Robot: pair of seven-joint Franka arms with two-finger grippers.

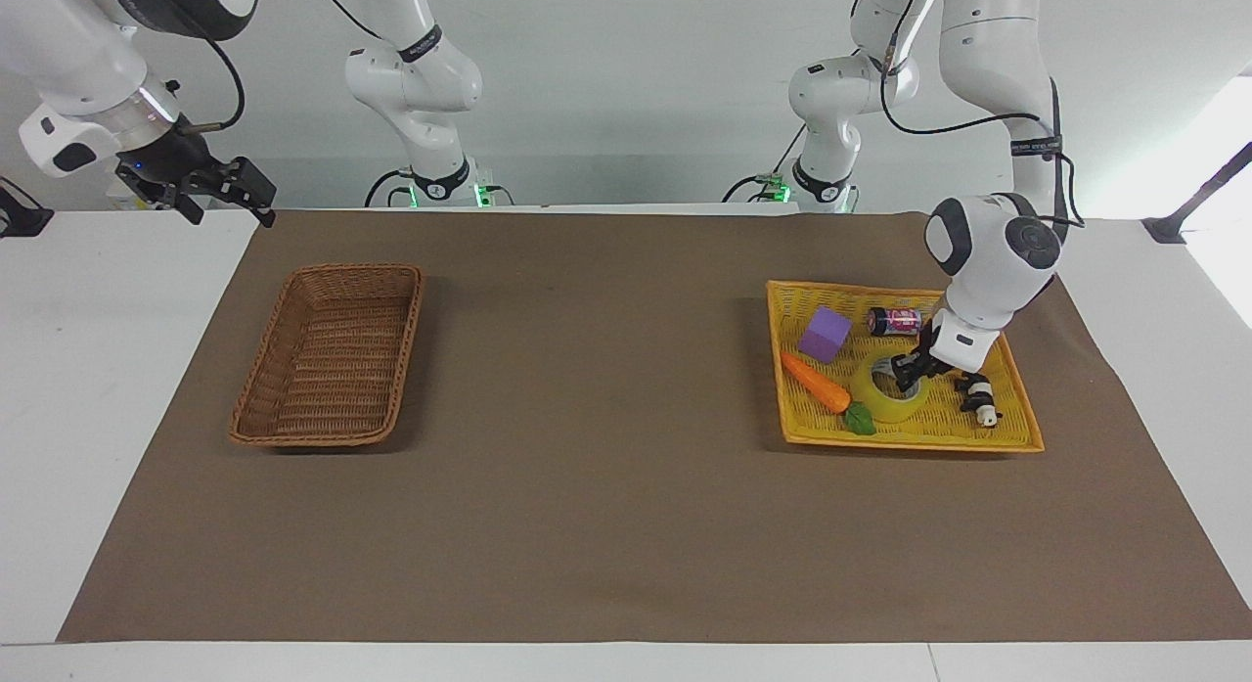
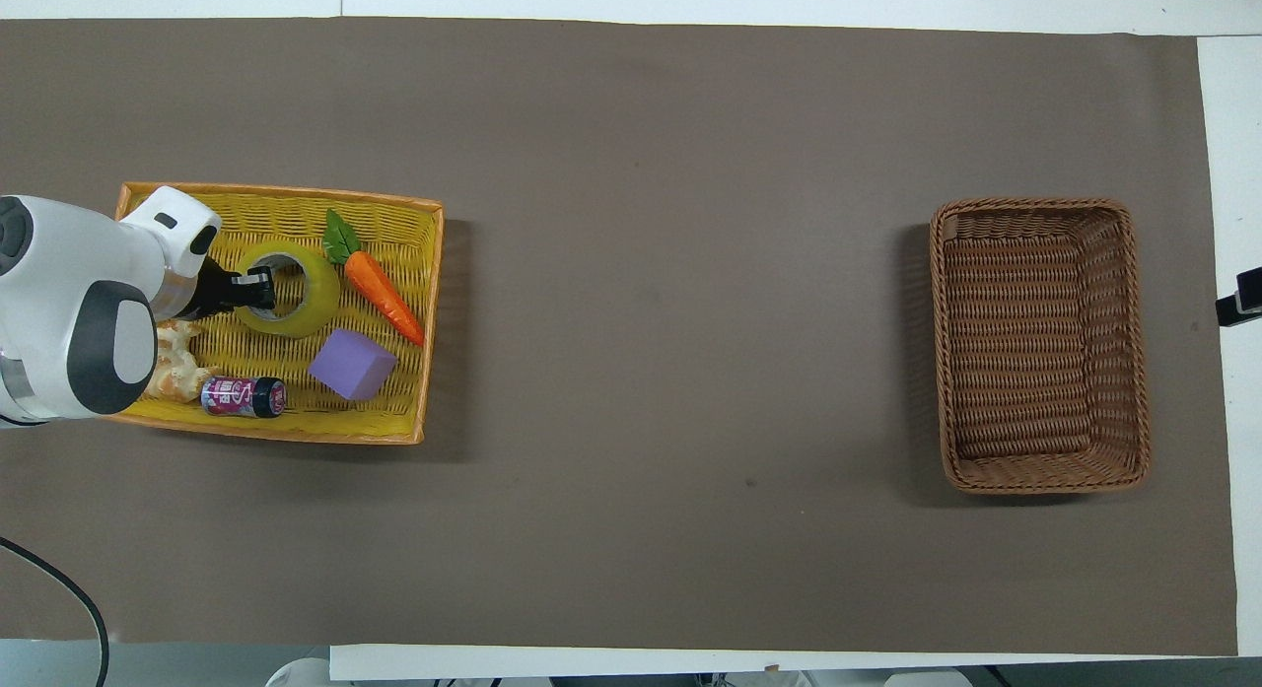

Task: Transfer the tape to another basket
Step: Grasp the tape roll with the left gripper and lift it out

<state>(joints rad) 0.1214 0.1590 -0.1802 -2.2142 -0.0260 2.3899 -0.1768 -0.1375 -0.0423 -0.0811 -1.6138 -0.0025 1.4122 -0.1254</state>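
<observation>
The yellow tape roll (image 1: 885,400) lies flat in the yellow tray (image 1: 910,445), also seen in the overhead view (image 2: 308,308). My left gripper (image 1: 912,371) is low over the tray, its fingertips down and closed on the part of the tape's ring toward the left arm's end of the table (image 2: 254,289). The brown wicker basket (image 1: 408,354) sits empty at the right arm's end of the table (image 2: 937,352). My right gripper (image 1: 220,188) waits open, raised above the table's edge beside that basket.
The yellow tray (image 2: 424,372) also holds a purple block (image 2: 353,364), a toy carrot (image 2: 383,293), a small can (image 2: 244,396), a croissant (image 2: 173,367) and a small black-and-white toy (image 1: 978,400). A brown mat covers the table between the two baskets.
</observation>
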